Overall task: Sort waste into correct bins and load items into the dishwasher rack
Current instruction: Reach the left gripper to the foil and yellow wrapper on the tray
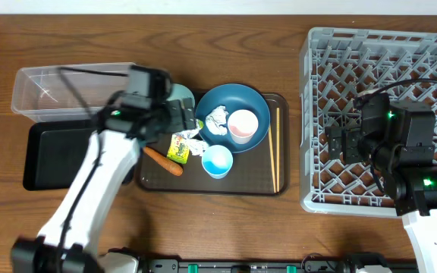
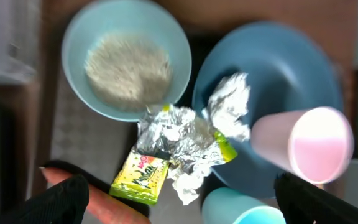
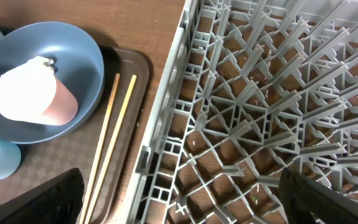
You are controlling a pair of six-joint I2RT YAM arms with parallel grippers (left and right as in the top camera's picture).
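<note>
My left claw (image 1: 182,120) hangs released over the left part of the dark brown serving tray (image 1: 241,186), its fingers (image 2: 55,202) spread wide and gripping nothing. In the left wrist view a crumpled foil scrap (image 2: 179,134) lies right under it. The scrap touches the yellow-green wrapper (image 2: 140,177) and laps the rim of the dark blue dish (image 2: 284,62). A wad of crumpled white paper (image 2: 229,102) lies in that dish beside the pale pink cup (image 2: 309,143). Left of the dish sits a small pale bowl (image 2: 79,37) with loose white rice (image 2: 128,65) in it. The carrot piece (image 1: 162,161) lies on the tray just left of the wrapper, and the light blue cup (image 1: 217,161) stands on the near side of the dish. The wooden chopsticks (image 1: 274,148) lie side by side along the tray's right edge.

At the far left of the counter (image 1: 226,45) stands the clear plastic tub (image 1: 74,91), with the shallow black tray (image 1: 51,155) just on its near side.

My right claw (image 1: 338,142) is also released, its fingers (image 3: 42,202) wide apart. It hovers over the left part of the grey dishwasher rack (image 1: 309,114), which stands at the right of the counter, close beside the serving tray.
</note>
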